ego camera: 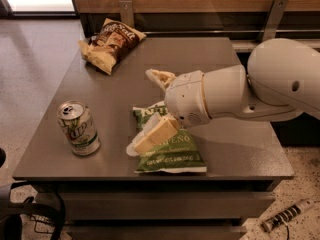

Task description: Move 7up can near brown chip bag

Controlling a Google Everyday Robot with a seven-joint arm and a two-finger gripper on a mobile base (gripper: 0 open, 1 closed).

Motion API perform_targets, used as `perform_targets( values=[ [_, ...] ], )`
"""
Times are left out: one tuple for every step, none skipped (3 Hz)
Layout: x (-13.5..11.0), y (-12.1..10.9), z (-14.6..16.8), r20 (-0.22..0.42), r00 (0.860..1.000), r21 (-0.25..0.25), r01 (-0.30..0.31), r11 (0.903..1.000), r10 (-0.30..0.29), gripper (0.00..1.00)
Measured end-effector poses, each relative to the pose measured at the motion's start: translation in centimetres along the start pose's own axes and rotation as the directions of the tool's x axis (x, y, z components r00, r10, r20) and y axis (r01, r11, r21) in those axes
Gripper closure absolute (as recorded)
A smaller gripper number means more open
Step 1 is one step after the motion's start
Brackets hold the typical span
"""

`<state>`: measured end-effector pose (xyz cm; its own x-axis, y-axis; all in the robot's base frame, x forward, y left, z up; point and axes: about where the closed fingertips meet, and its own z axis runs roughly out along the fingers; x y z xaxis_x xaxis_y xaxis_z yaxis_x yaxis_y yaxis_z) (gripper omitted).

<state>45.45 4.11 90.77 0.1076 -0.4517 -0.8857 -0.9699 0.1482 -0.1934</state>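
Observation:
The 7up can stands upright near the table's front left corner, white and green with a silver top. The brown chip bag lies at the table's back left. My gripper hovers over the middle of the table, to the right of the can and apart from it. Its two tan fingers are spread wide and hold nothing. The lower finger hangs over a green chip bag.
The green chip bag lies flat near the front edge, partly under my gripper. The grey table ends close in front of the can. A wooden wall with metal brackets runs behind the table. Cables lie on the floor at lower left.

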Motion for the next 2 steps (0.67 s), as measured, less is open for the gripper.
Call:
perform_targets(
  values=[
    [0.5, 0.3, 3.7, 0.081, 0.996, -0.033, -0.029, 0.999, 0.032, 0.0],
    [0.9, 0.9, 7.0, 0.19, 0.978, -0.072, -0.072, 0.9948, 0.084, 0.0]
  ],
)
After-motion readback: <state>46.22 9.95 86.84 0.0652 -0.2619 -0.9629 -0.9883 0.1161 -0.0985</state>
